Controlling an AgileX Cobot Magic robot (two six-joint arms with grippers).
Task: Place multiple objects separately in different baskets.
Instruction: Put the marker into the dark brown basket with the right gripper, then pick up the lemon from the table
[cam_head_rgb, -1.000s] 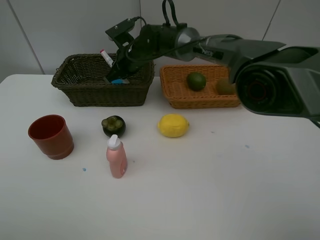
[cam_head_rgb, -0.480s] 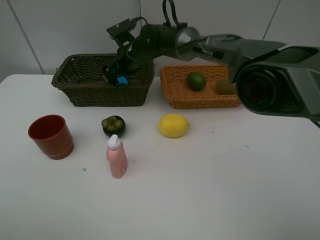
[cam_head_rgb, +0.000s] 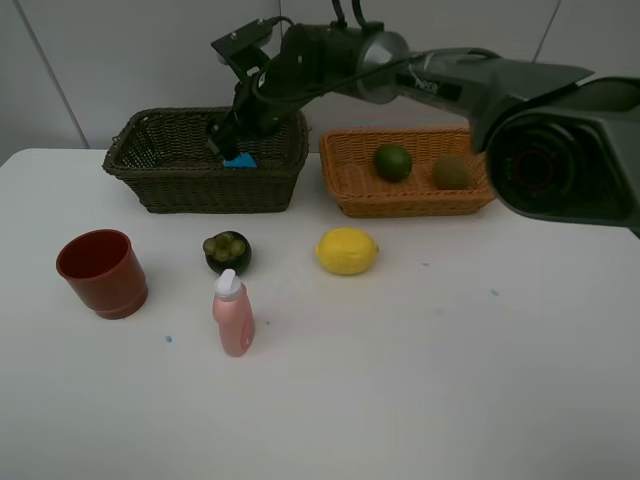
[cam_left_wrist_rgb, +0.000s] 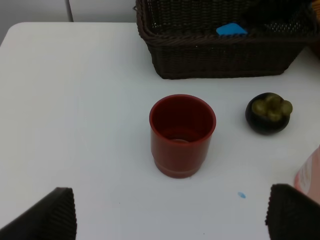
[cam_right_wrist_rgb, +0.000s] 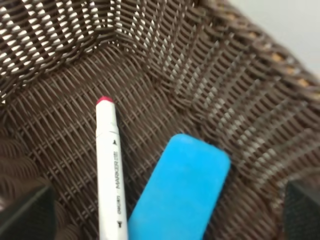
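Where marker (cam_right_wrist_rgb: 111, 165) and eraser (cam_right_wrist_rgb: 181, 194) lie, basket (cam_right_wrist_rgb: 240, 85) walls crowd close.

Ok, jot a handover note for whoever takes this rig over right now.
Left gripper open, above the table near the red cup.
Right gripper open, empty, over the dark basket.
Done: white marker and blue eraser lie in the dark basket; lime and kiwi in the tan basket.
Left: lemon, mangosteen, pink bottle and red cup on the table, unsorted.
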